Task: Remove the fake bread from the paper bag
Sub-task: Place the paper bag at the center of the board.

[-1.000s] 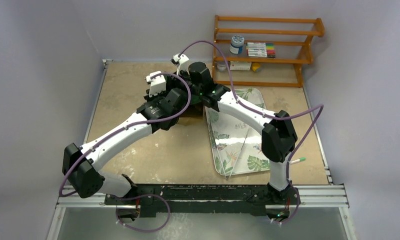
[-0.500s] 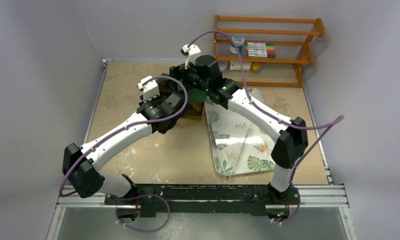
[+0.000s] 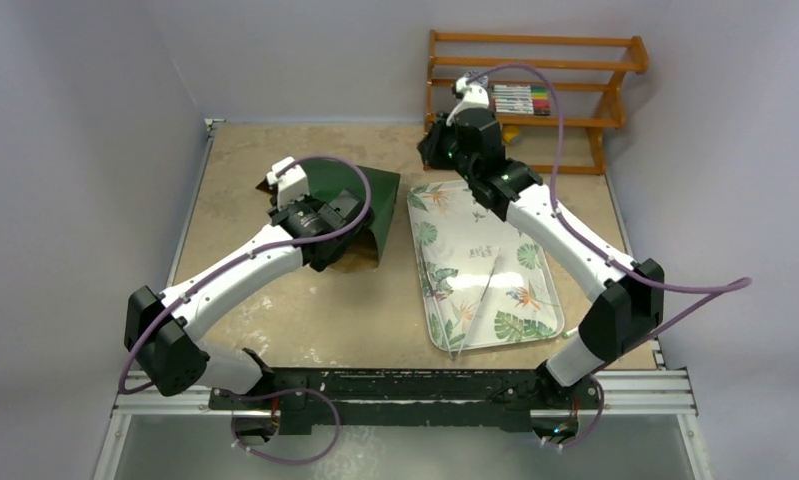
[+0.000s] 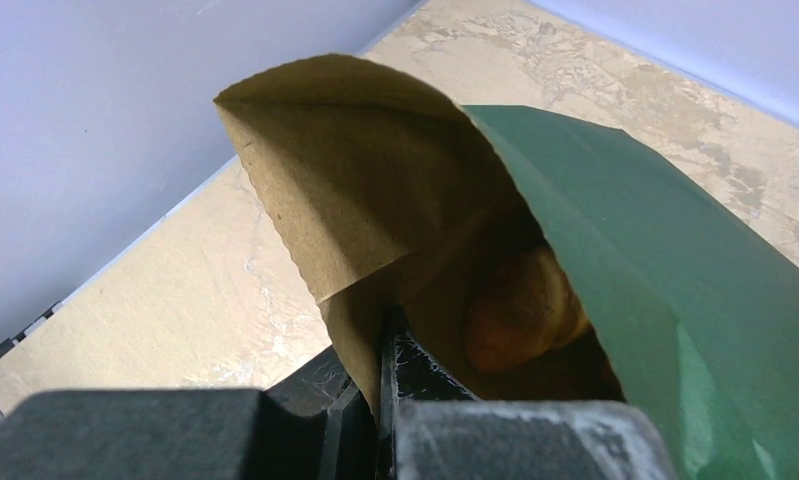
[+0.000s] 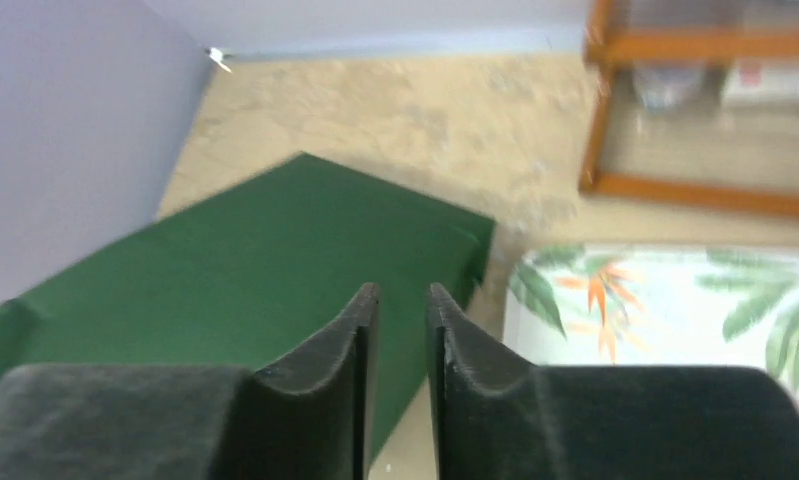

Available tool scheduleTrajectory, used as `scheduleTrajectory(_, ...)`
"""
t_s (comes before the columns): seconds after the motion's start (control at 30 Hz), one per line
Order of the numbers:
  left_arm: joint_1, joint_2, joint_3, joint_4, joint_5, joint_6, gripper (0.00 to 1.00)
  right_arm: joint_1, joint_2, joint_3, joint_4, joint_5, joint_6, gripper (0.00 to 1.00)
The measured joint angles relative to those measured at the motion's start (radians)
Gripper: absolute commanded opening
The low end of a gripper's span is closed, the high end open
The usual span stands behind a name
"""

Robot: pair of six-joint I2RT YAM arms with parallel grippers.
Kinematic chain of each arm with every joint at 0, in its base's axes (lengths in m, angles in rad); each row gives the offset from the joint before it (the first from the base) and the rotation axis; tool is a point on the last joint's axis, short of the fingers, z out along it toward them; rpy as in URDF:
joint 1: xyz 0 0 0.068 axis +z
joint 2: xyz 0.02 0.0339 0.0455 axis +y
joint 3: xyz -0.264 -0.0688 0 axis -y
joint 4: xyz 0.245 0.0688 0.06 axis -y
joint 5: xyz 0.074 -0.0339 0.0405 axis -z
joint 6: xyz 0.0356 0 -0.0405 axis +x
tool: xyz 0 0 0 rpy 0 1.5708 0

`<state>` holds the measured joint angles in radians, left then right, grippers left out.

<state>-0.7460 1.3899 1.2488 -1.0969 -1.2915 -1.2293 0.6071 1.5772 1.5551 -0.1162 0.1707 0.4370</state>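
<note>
Toward the far edge of the desk (image 3: 375, 310), a little left of its middle, the paper bag (image 3: 360, 195) lies on its side with its green face up. Its long axis runs on a diagonal: the open mouth faces the near left corner, and the closed end points to the far right, just beside the leaf-patterned tray (image 3: 475, 300). The left gripper (image 4: 385, 350) has its jaws closed on the brown edge of the mouth, lifting that edge so the kraft inside shows. One piece of the fake bread (image 4: 523, 312), golden-orange and rounded, sits inside just behind the mouth. Only its end shows, so its long axis cannot be told.

The right gripper (image 5: 402, 300) hangs above the far end of the tray, near the wooden shelf (image 3: 535, 120), pointing toward the bag's closed end. Its jaws stand a narrow gap apart and hold nothing.
</note>
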Motion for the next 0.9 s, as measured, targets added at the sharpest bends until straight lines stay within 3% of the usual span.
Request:
scheduleTrajectory(0.1, 0.0, 0.0, -0.001, -0.011, 0.0, -0.016, 0.0, -0.037, 0.016, -0.117, 0.003, -0.011, 0.051, 0.0)
scheduleTrajectory(0.43, 0.0, -0.003, -0.031, -0.019, 0.008, -0.043, 0.0, -0.023, 0.219, -0.276, 0.071, -0.171, 0.183, 0.0)
scheduleTrajectory(0.9, -0.002, -0.074, -0.122, -0.011, 0.071, -0.12, 0.0, -0.026, 0.558, 0.05, 0.136, -0.303, 0.243, 0.0)
